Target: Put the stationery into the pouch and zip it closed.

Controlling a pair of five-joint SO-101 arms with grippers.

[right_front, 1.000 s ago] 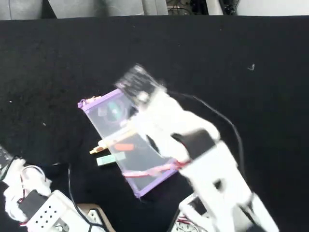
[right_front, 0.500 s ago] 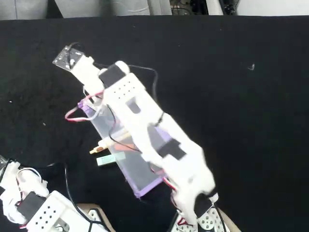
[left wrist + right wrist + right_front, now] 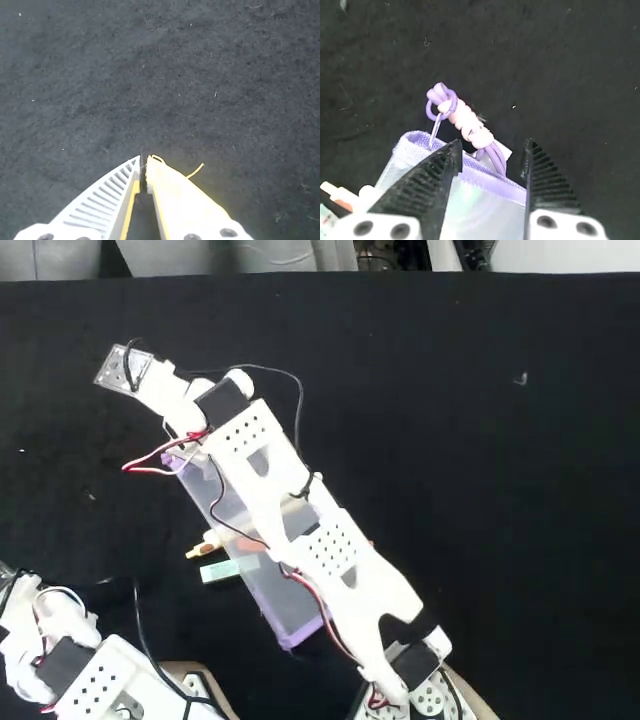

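Here the right gripper (image 3: 491,146) is released, its two black jaws standing apart over one corner of the clear, purple-edged pouch (image 3: 475,200), which lies flat on the black table (image 3: 500,490). The zip pull (image 3: 451,111), a purple ring with a knotted pink and purple cord, lies just beyond the jaw tips and nearer one jaw than the other; it is not between them and is not touched. In the high view the right arm stretches across the pouch to this far corner. Two pieces of stationery, a yellow-tipped pen (image 3: 203,546) and a pale green piece (image 3: 220,571), show at the pouch's long edge; whether they are partly inside cannot be told. The left gripper (image 3: 144,161) is clenched on nothing, its tips meeting above bare table, well apart from the pouch. The step in hand appears to be the approach to the zip pull. The next move probably calls for a short advance to bring the cord between the jaws, then a firm closure, though the pieces at the edge may need tucking in first.
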